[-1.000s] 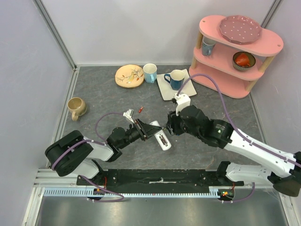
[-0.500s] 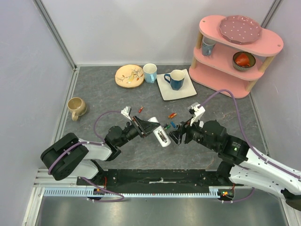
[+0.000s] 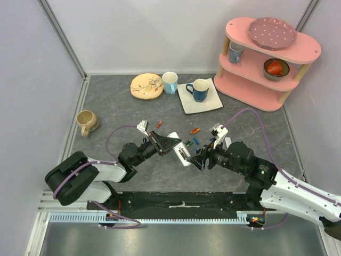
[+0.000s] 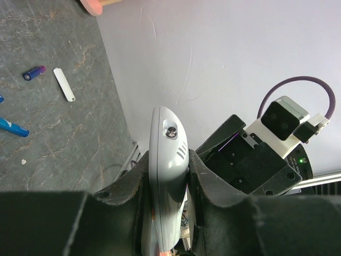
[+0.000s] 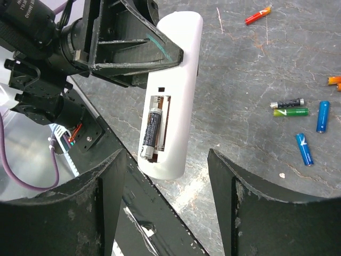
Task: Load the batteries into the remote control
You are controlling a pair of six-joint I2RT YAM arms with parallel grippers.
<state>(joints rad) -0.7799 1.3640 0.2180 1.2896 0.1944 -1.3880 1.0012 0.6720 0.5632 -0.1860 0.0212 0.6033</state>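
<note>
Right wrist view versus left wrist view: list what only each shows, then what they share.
Only right wrist: the recess with one dark battery in it, and a loose green battery. Only left wrist: the white cover and the right arm's camera. Both: the remote clamped in the left tool, and loose blue batteries.

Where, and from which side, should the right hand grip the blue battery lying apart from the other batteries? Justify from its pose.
Pinch the blue battery across its middle from above, straddling its long sides. It lies flat on the table, clear of neighbours, both sides free.
</note>
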